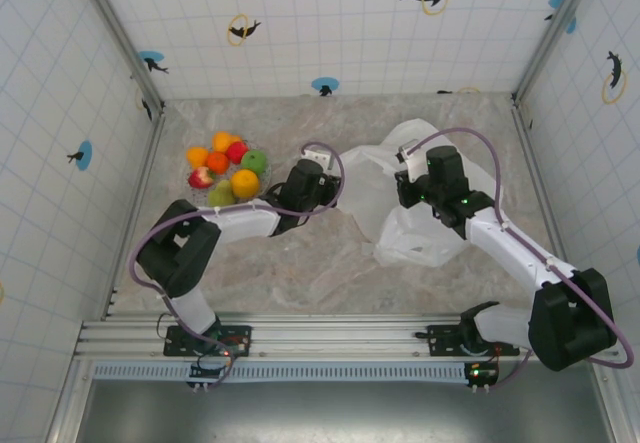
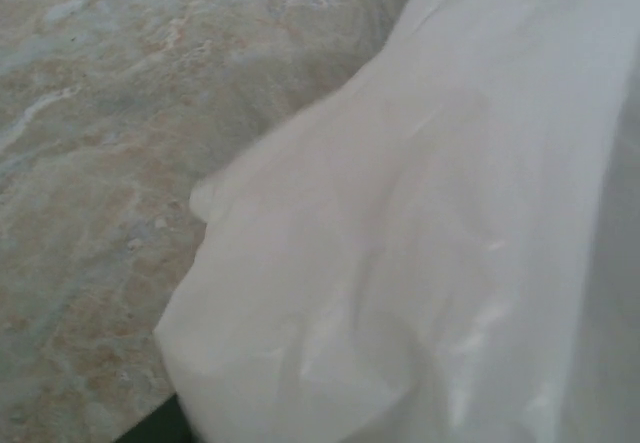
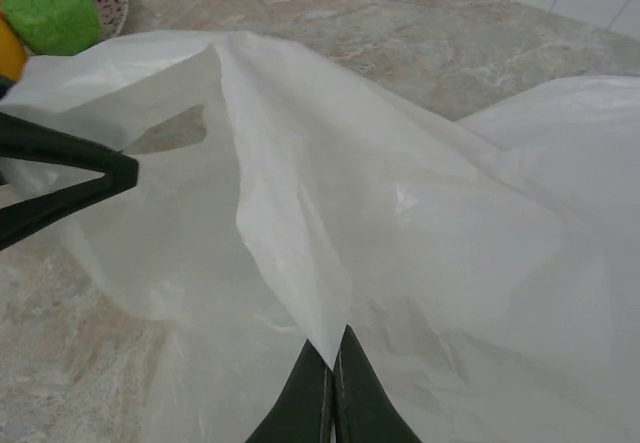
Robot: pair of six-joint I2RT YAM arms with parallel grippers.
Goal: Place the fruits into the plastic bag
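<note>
The bench (image 1: 300,283) is open along its near strip and far edge; plastic bag (image 1: 420,238) and left arm (image 1: 245,221) obstruct the centre.

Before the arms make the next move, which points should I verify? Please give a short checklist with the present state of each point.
1. Right hand grips the plastic bag: ok, its fingers are shut on a fold.
2. Left hand grips the bag's edge: ok, its tips meet on the film.
3. Bag mouth is wide enough for a fruit: not ok, only a small gap shows near the left hand.
4. Fruits are within reach: ok, they are piled together on the plate, beside the left arm.
5. One hand is free to pick fruit: not ok, both hold the bag.
</note>
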